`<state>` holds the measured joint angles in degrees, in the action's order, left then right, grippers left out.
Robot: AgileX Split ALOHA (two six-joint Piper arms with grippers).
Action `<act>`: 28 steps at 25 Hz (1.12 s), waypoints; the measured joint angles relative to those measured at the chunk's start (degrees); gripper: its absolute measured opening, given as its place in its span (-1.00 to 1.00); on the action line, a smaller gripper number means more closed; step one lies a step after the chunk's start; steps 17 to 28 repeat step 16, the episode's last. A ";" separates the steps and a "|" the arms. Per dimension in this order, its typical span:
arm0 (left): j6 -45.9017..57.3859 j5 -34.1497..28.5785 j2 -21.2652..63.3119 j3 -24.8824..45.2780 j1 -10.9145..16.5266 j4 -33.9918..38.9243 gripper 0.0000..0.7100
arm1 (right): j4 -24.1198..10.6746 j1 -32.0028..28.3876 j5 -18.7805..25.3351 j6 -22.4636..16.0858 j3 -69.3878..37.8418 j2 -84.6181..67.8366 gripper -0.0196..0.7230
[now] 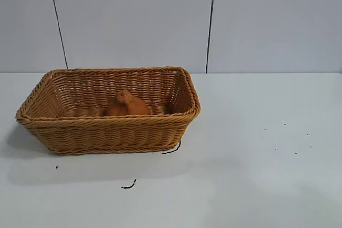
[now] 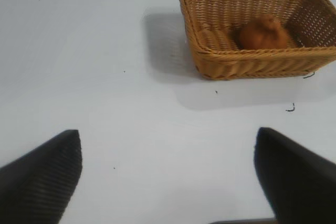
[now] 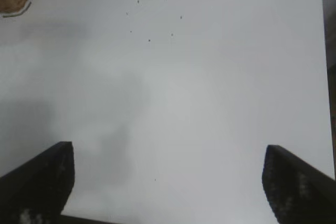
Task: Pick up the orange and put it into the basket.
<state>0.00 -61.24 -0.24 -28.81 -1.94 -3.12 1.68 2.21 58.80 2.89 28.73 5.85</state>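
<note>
Broadly, a white table (image 1: 256, 174) is seen to fill the lower part of the exterior view, backed by a pale panelled wall (image 1: 133, 20). On the left half of the table, near its far edge, the basket (image 1: 109, 132) is set, its braided rim flared outward and its long side turned to the camera. The orange (image 1: 127, 105) is found inside the basket, resting on the woven floor about midway along it, its nub pointing up; it is touched by neither gripper.

Neither arm is shown in the exterior view. The left gripper (image 2: 168, 177) is held above bare table, well apart from the basket, which is seen farther off with the orange in it; its two dark fingers (image 2: 42, 177) are spread wide with nothing between them. The right gripper (image 3: 168, 182) is likewise held over bare table, its fingers (image 3: 296, 187) set wide apart and empty, with only a corner of the basket caught at the edge of its view.

Two short black marks (image 1: 128, 186) and a scatter of dark specks (image 1: 286, 137) are seen on the table.
</note>
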 joint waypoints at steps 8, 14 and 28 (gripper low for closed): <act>0.00 -0.06 0.00 0.00 0.00 0.00 0.80 | 0.00 0.00 -0.11 0.02 -0.06 -6.06 0.92; 0.00 -0.06 0.00 0.00 0.00 0.00 0.80 | 0.00 0.00 -0.11 0.02 -0.06 -6.06 0.92; 0.00 -0.06 0.00 0.00 0.00 0.00 0.80 | 0.00 0.00 -0.11 0.02 -0.06 -6.06 0.92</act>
